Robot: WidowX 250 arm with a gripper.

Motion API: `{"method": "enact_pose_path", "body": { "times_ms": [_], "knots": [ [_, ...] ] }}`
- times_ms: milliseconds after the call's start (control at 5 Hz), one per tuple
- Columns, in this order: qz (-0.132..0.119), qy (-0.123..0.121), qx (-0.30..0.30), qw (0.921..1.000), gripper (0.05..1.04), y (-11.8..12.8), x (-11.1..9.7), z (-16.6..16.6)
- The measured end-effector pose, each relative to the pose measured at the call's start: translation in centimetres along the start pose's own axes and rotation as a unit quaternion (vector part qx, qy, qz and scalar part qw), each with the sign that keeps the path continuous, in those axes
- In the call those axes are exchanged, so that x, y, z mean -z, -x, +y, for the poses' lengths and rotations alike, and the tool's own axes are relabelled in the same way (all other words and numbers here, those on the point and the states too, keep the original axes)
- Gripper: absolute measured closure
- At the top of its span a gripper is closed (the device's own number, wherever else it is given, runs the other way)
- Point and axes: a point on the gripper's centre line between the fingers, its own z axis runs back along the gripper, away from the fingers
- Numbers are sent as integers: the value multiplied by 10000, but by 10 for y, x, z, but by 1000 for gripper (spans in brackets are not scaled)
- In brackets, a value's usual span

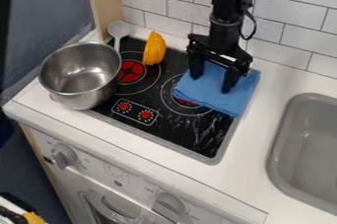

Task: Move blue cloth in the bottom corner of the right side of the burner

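The gripper (pixel 212 81) hangs over the back right of the black burner plate (pixel 197 136), its two fingers spread apart and pointing down onto the blue cloth (pixel 209 94). Flat and folded, the cloth covers much of the right ring and reaches to the plate's right edge. Both fingertips are at the cloth's upper surface; whether they press on it I cannot tell. The front right corner of the plate is bare.
A steel pot (pixel 80 75) stands on the plate's left side, a grey spoon (pixel 118 30) behind it. Between pot and cloth, a yellow-orange toy (pixel 154 49) lies near the back. A grey sink (pixel 309 146) is at the right, a tiled wall behind.
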Motion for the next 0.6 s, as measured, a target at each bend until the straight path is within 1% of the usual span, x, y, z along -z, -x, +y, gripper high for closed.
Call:
{"method": "enact_pose_path", "body": {
  "times_ms": [200,400,600],
  "knots": [
    [-263,-45,-37,9996,83,8,4,0],
    [-317,21,-11,9995,85,24,6,-4],
    [-176,57,161,9997,85,57,5,-11]
  ]
}}
